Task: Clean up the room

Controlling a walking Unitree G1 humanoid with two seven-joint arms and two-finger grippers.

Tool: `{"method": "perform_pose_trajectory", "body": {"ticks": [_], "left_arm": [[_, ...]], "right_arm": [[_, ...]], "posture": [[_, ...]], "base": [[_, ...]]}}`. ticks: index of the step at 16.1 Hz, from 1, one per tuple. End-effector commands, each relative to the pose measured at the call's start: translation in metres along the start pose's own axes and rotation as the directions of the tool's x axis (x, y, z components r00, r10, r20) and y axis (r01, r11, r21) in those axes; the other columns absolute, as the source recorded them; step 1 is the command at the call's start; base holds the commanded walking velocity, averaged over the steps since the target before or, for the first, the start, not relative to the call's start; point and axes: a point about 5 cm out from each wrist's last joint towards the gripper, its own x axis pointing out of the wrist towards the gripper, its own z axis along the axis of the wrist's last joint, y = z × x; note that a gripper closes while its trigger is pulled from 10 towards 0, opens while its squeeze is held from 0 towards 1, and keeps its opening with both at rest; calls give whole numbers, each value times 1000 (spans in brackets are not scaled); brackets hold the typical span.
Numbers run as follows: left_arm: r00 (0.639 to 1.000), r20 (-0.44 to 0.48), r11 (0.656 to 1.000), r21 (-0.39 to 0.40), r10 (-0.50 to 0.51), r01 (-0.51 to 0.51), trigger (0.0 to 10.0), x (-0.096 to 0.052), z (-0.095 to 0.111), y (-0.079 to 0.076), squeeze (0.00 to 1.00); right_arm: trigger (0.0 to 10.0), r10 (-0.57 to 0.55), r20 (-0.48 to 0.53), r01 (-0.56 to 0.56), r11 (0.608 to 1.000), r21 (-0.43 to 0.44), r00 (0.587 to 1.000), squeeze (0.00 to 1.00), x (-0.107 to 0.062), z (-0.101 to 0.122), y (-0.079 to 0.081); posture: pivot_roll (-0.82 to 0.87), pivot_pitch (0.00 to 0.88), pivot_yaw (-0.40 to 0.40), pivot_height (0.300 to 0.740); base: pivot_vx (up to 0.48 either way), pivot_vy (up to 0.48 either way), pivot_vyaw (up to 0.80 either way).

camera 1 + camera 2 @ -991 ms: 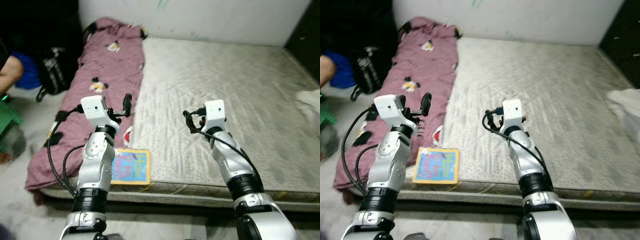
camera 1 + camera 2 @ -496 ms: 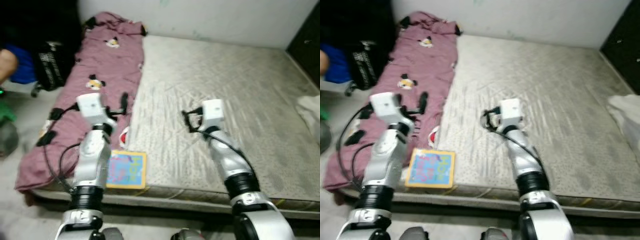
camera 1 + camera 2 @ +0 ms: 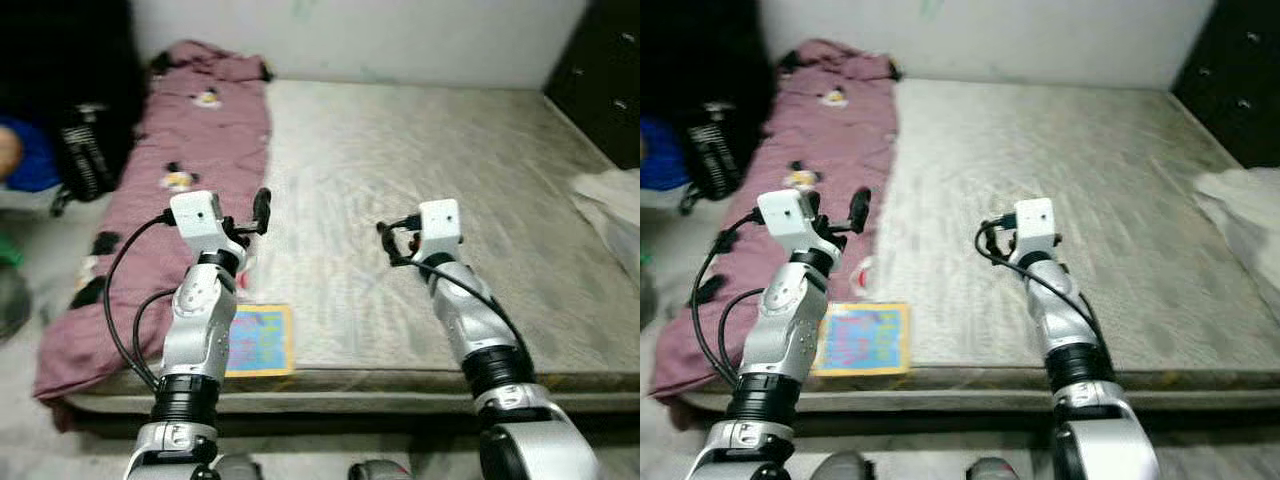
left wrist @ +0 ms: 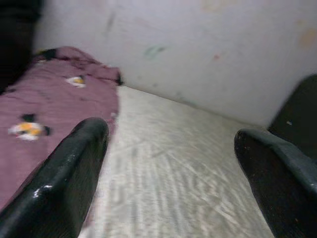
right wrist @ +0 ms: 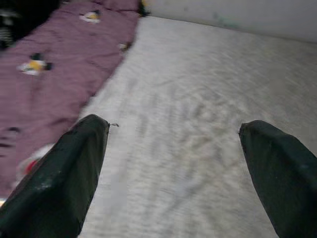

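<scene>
Change: the whole scene is seen to have shifted against the pictures of a second ago, so the camera, not the things, is judged to have moved; the bed is now faced more squarely, and more of the black cabinet (image 3: 598, 80) has come into view at the far right.
Bag: a black bag (image 3: 82, 150) is seen on the floor by the bed's left side, beside the blanket.
Blanket: a maroon blanket (image 3: 180, 140) with small printed figures is laid along the left edge of the bed, as it was a second ago.
Left tool: the left tool (image 3: 262, 212) is held over the blanket's inner edge, its fingers (image 4: 69, 178) spread wide with nothing between them; its pose against the arm is unchanged.
Book: a bright picture book (image 3: 258, 340) lies flat at the near edge of the mattress, just beside the left arm, untouched.
Bed: the bare grey mattress (image 3: 420, 150) takes up the middle of the view.
Right tool: the right tool (image 3: 392, 243) is held over bare mattress, its fingers (image 5: 74, 173) also wide apart and empty.
Cloth: a pale cloth (image 3: 610, 200) is seen at the right edge of the bed.
Meaning: nothing is judged to have been picked up yet; the approach seems only just finished, and the book is probably the nearest thing to be tidied.
</scene>
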Motion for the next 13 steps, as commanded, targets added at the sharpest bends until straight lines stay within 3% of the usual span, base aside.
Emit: {"method": "perform_pose_trajectory", "body": {"ticks": [1, 9, 13], "left_arm": [[1000, 9, 1000, 5, 9, -9, 10000, 1, 3, 3, 0], [999, -1, 999, -12, 38, -38, 10000, -2, 1, 4, 0], [999, -23, 999, -13, 34, -34, 10000, -8, -4, 4, 0]], "right_arm": [[10000, 23, 0, -23, 1000, -10, 1000, 0, 2, 3, 5], [10000, 24, 1, -24, 1000, -8, 1000, 0, -1, 1, 4], [10000, 19, -9, -19, 1000, 8, 1000, 0, -7, -6, 4]], "posture": [[-8, 0, -36, 740], [-18, 0, -37, 740], [-21, 0, -31, 740]], "base": [[0, 480, 0], [0, 480, 0], [0, 83, 0]]}}
